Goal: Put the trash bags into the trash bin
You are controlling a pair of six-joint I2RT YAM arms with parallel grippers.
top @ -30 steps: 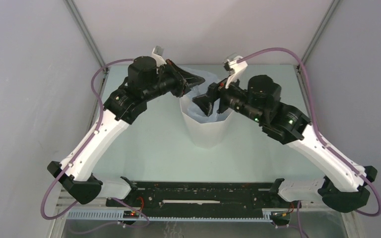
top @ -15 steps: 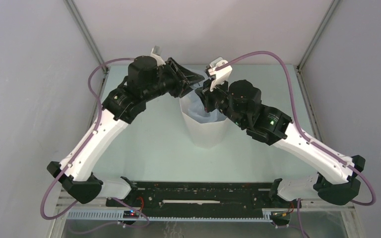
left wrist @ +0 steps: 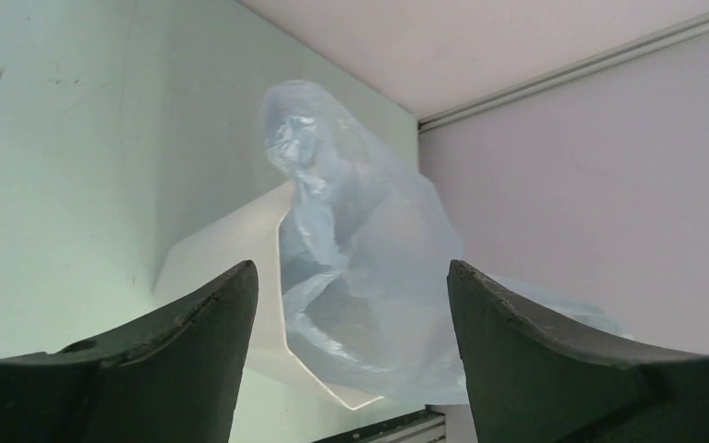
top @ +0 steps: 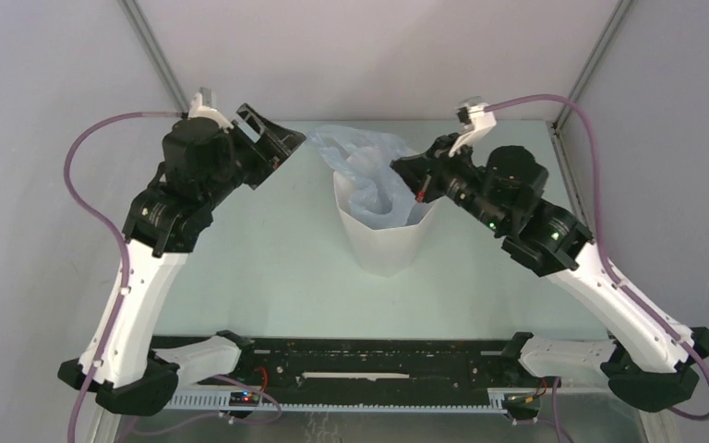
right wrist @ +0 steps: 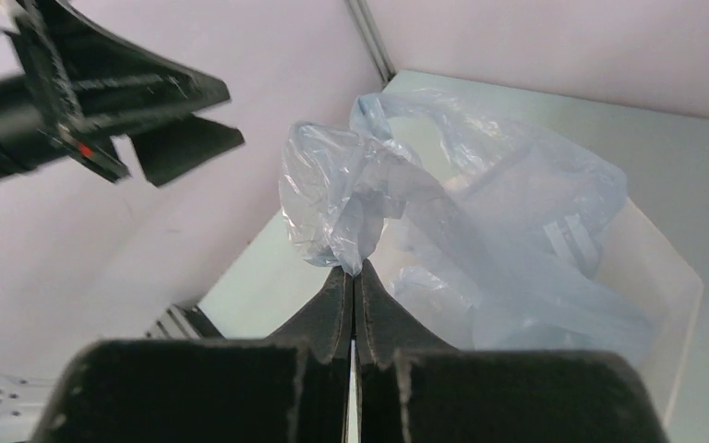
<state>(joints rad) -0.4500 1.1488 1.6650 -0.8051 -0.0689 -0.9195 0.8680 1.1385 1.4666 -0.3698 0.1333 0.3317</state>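
While the bin (top: 383, 242) stands upright toward the far edge of the table (top: 268, 268), the pale blue bag (top: 366, 164) sits partly inside it, its crumpled top rising above the rim. The right gripper (right wrist: 353, 274) is clenched on 1 fold of the bag. The left gripper (left wrist: 351, 281) hangs left of the bin, clear of it, jaws spread wide.

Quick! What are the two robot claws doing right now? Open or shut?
Left gripper: open, holding nothing.
Right gripper: shut, pinching the bag.
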